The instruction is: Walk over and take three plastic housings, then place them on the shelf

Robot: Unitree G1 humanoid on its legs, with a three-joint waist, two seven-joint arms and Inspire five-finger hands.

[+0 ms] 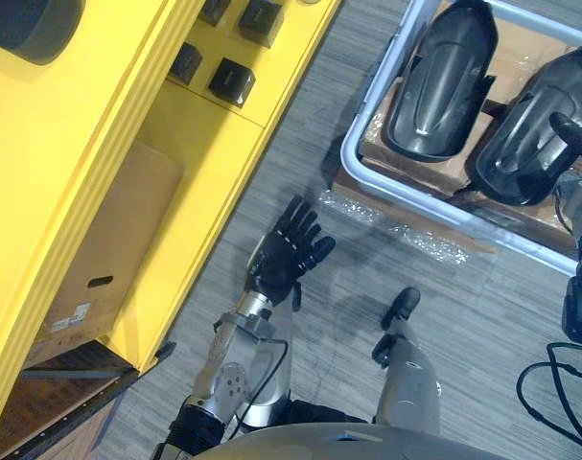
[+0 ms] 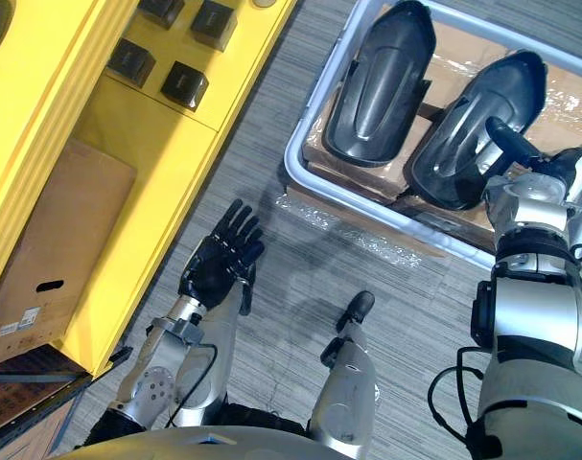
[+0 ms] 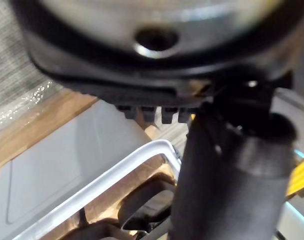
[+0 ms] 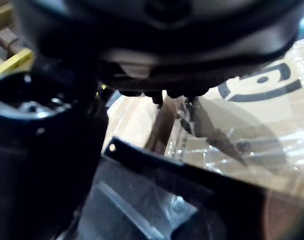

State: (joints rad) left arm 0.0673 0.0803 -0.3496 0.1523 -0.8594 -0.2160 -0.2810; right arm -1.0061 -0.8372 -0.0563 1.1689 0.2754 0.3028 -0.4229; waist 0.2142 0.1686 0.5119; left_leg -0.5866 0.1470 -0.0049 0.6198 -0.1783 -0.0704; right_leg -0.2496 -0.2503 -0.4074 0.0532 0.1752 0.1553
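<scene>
Housings (image 2: 382,81), glossy black, curved, in white tray (image 2: 292,171); L hand (image 2: 219,264) fingers spread; R hand (image 2: 538,168) unclear.

Free lane: grey floor (image 2: 300,57) strip between yellow shelf (image 2: 99,172) and white-railed tray (image 2: 300,172) | Shelf side: small black boxes (image 2: 184,84) on deck, cardboard box (image 2: 56,240) below | Tray side: rail, two plastic housings (image 2: 382,81) close together, narrow gap between | In lane: left hand (image 2: 219,259), fingers spread

Left hand (image 2: 221,261) low, fingers splayed straight
</scene>
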